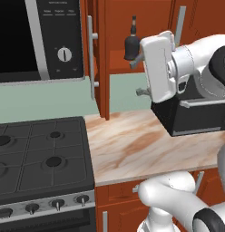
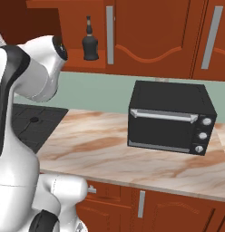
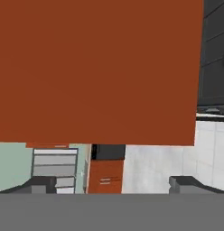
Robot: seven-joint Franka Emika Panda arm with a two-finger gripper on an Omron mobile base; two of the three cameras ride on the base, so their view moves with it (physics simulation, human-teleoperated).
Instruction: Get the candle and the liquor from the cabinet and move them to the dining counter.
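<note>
The black bulbous liquor bottle stands upright on the red-brown cabinet's open shelf, just beyond my released pincer, slightly left.

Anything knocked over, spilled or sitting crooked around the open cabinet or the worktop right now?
Nothing stands out. The liquor stands upright on the shelf of the open cabinet, and the toaster oven sits level on the marble-look worktop with no spills. The gripper is open, facing a red-brown panel. I can't make out the candle.
</note>
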